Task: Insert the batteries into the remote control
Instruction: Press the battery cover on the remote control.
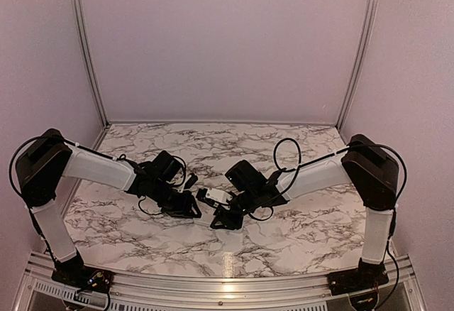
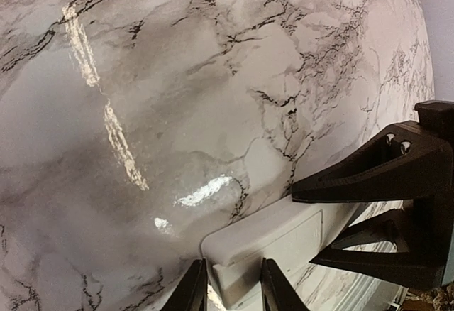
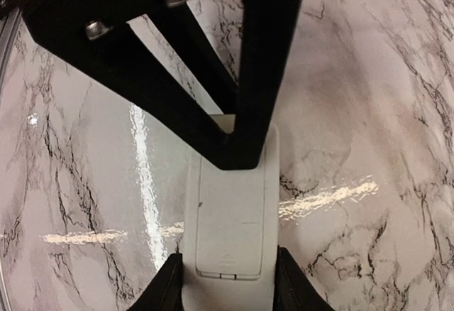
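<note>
The white remote control [image 1: 218, 197] hangs just above the marble table, between the two arms, with its back face and battery cover [image 3: 230, 219] turned to the right wrist camera. My right gripper [image 3: 227, 282] is shut on its near end, one finger on each long side. My left gripper [image 2: 234, 290] straddles the other end of the remote [image 2: 284, 240]. Its fingers stand slightly apart, and a thin sliver of gap shows beside one finger. In the right wrist view a left finger [image 3: 234, 140] lies over the remote's far end. No batteries are in view.
The marble tabletop [image 1: 298, 233] lies under both arms, with plain walls on three sides and a metal rail [image 1: 227, 282] along the near edge. Black cables [image 1: 287, 151] loop off both wrists near the remote.
</note>
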You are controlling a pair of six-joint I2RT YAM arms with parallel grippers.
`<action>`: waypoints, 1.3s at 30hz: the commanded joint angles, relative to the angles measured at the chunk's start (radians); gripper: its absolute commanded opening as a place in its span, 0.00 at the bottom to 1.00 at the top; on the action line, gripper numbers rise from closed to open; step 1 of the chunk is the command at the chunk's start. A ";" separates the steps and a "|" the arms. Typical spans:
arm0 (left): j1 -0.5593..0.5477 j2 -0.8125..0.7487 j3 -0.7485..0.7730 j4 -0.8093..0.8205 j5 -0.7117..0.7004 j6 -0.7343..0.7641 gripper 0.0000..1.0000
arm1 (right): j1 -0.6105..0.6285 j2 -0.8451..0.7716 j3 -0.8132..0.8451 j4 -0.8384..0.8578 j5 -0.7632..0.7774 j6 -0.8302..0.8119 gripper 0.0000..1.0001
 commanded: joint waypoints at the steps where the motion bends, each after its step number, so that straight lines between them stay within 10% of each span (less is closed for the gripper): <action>1: -0.011 0.038 -0.037 -0.114 -0.155 0.026 0.27 | 0.005 -0.006 -0.008 0.016 0.030 -0.031 0.23; 11: -0.021 0.004 -0.052 -0.149 -0.222 0.024 0.35 | 0.004 -0.007 -0.012 0.018 0.028 -0.028 0.22; 39: -0.112 0.075 -0.003 -0.170 -0.255 -0.001 0.09 | 0.003 -0.008 -0.017 0.039 0.021 -0.019 0.20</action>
